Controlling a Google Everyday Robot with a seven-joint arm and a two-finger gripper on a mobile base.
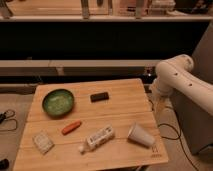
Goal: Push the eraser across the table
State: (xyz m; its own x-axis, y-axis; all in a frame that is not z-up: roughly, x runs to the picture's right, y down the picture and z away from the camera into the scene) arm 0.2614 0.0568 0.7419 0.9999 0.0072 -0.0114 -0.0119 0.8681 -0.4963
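The eraser is a small flat black block lying on the far middle of the light wooden table, to the right of the green bowl. My white arm reaches in from the right, beyond the table's right edge. My gripper hangs down from it just off the table's right edge, well to the right of the eraser and apart from it.
An orange carrot-like item, a pale packet, a white bottle on its side and a tipped white cup lie on the near half. A dark shelf unit stands behind the table. Cables lie on the floor at left and right.
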